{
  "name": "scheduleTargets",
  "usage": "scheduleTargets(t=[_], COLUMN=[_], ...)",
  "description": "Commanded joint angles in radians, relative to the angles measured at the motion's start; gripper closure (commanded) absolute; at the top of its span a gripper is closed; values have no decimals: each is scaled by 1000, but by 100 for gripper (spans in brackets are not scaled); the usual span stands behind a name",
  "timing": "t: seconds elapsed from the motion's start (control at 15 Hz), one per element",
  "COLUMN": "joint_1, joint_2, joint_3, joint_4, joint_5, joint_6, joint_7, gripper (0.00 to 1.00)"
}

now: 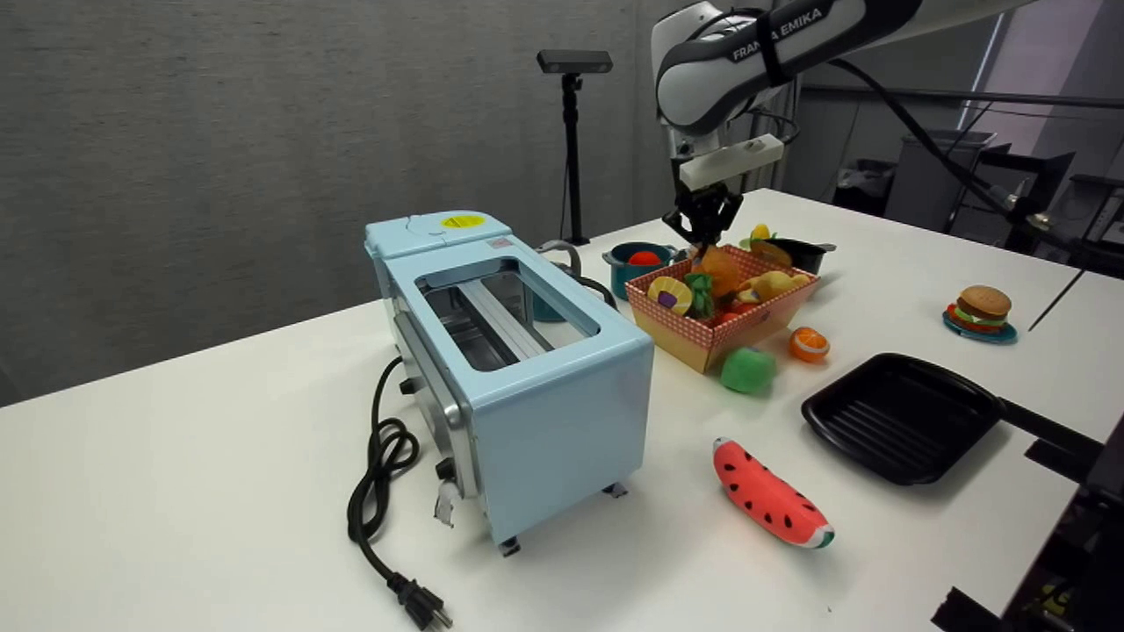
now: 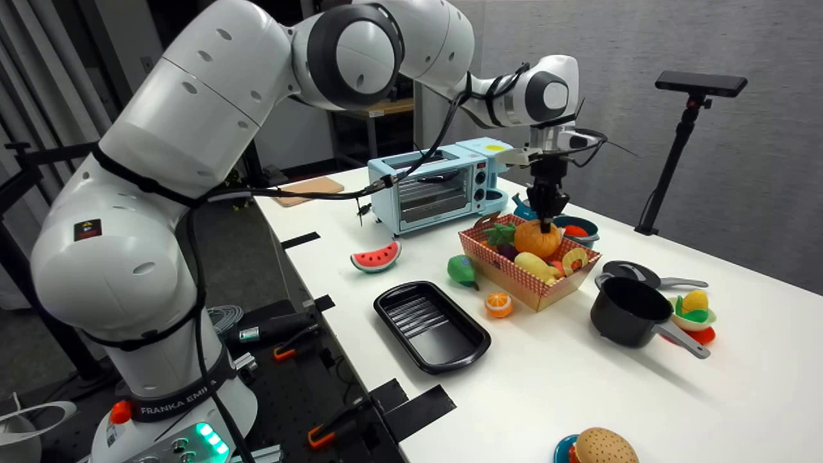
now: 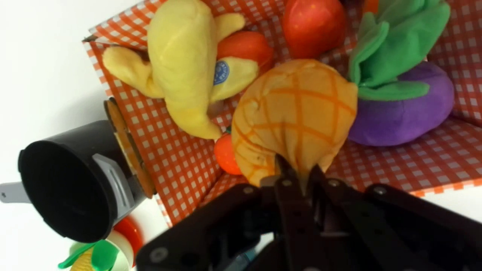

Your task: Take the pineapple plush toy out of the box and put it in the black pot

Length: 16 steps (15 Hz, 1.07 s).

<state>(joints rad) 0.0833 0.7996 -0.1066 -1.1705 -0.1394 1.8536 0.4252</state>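
I pinch pineapple plush toy [image 3: 299, 103] with end effector [image 3: 298, 168], cloth bunched between tips. Toy in box [image 2: 514, 283], right under end effector. Black pot [image 3: 67, 192] left of end effector in wrist view.

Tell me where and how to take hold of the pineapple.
From above, probably: take the pineapple by its plump orange body, away from the leaves. It lies tipped, body bulging upward, while the eggplant and walls of the box hem its sides. The gripper pinches a fold there.
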Motion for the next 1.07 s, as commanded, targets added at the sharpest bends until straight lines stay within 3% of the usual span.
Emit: scheduleTargets(t=[0.0, 1.0], joint_1=[0, -68], joint_2=[-88, -345], joint_3=[3, 1], joint_4=[-85, -340], joint_5=[20, 97], joint_6=[-15, 16], joint_7=[4, 4], gripper=[97, 97])
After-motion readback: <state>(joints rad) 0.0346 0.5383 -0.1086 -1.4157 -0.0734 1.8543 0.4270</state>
